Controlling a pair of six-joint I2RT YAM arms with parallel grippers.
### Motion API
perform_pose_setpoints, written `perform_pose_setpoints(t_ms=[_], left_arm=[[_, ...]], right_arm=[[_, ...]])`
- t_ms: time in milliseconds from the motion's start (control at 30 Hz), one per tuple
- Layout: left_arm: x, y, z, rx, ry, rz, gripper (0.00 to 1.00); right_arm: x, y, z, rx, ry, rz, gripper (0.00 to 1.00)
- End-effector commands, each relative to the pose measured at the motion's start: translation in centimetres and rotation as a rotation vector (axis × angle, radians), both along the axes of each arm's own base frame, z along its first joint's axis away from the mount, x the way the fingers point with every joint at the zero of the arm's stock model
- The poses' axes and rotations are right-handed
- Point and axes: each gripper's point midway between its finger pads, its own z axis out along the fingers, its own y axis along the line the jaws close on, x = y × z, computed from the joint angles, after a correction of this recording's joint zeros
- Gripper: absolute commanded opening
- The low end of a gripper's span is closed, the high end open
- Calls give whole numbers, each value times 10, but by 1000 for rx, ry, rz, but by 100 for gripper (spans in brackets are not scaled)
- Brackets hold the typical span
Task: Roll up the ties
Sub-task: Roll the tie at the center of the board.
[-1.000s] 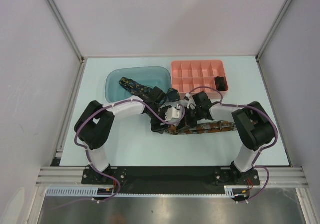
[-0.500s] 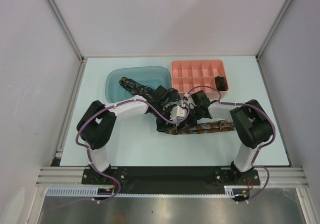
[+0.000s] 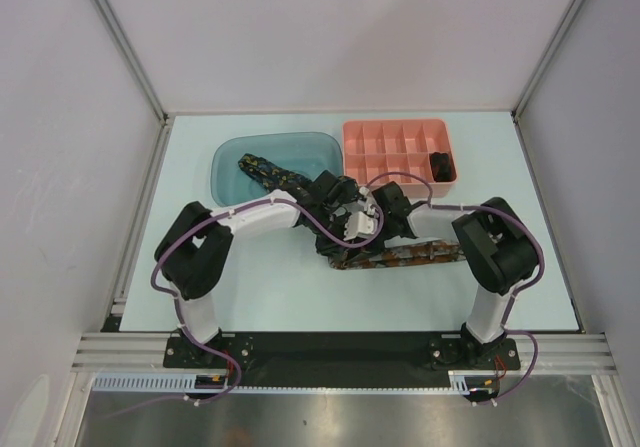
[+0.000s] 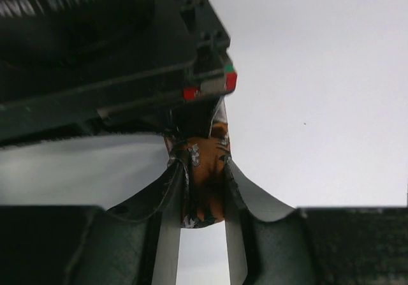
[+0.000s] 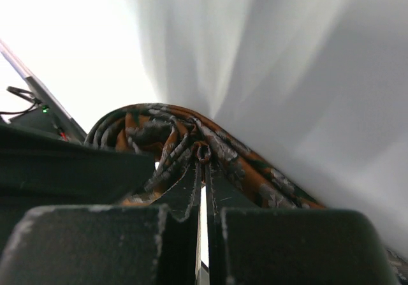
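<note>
Scanning from the counter's [image 3: 250,287] left edge, meet first a translucent blue rounded plastic tub [image 3: 228,167], set toward the far edge and left of centre. Holds a long navy fabric tie with yellowish specks [image 3: 262,167], laid diagonally across the tub floor, its right end lost behind the arm. Follow the white-and-black left arm [image 3: 250,217] from the near-left corner up and across to mid-counter. See in the left wrist view the left gripper [image 4: 204,199] with its black fingers [image 4: 167,199] clamped on a bunched fold of the long orange-brown-white flecked fabric tie [image 4: 205,164], the cloth pressed tight between the two pads. Cannot separate the two grippers from overhead, both crowded over the tie's left end just right of the tub's near-right corner. Find the rest of that flecked tie [image 3: 415,253] stretched flat rightward across mid-counter, toward the right arm [image 3: 495,252]. See in the right wrist view the right gripper [image 5: 203,173] with fingers [image 5: 182,192] drawn nearly together, only a thin slit between them, pinching a small fold at the base of the humped, partly coiled tie. Finish at the far edge, right of centre, with a pink compartmented plastic tray [image 3: 400,125], touching or just beside the tub, and a small dark rolled fabric bundle [image 3: 440,163] tucked in the right-end compartment of its near row.
</note>
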Motion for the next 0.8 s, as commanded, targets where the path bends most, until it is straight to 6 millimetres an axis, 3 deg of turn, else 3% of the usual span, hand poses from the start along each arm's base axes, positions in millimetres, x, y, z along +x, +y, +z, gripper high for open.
perform_pose_setpoints(t_ms=[0,67,233,300,567,767], left_arm=[[-1,-17,39,-106,-18,-24,35],[-2,-19,30,-87,-1,-21,35],[-8,-4,-19,45,20,-24,36],[-9,-1,-27,74,21,-17,37],[-6,-2,-34,106,26,-12,37],[-6,-4,-34,104,26,-17,38]], right_arm=[[4,17,-6,8,-2,-21,0],[6,20,-4,23,3,-31,0],[7,13,2,56,3,-42,0],[3,10,11,85,6,-34,7],[-9,-8,46,162,8,0,30],[-8,2,46,198,20,-13,43]])
